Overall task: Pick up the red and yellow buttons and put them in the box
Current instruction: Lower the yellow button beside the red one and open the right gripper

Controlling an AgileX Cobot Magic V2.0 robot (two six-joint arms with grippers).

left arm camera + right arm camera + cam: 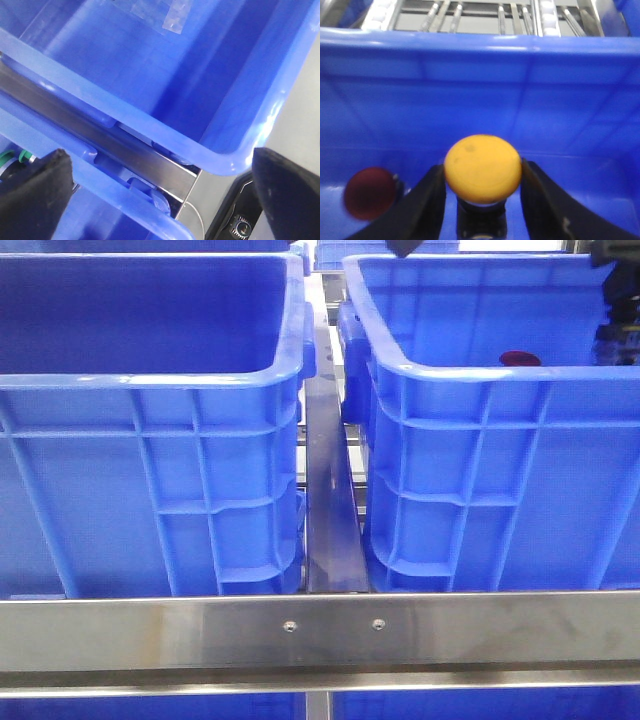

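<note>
In the right wrist view my right gripper (482,169) is shut on the yellow button (482,167). Its black fingers (427,200) press both sides of the dome, and a dark base hangs below. The gripper is inside the box (560,115), just above the floor and facing the inner wall with faint panel lines. The red button (369,192) lies on the box floor beside the gripper. It also shows over the rim of the box (480,370) in the front view as a dark red button (519,358). My left gripper (162,200) is open and holds nothing.
A second blue crate (150,380) with a darker interior stands on the left, across a steel rail (330,510) from the box. A steel bar (320,630) crosses the front. My right arm (615,310) shows at the box's far right. Clear tape (172,17) lies in the crate under my left gripper.
</note>
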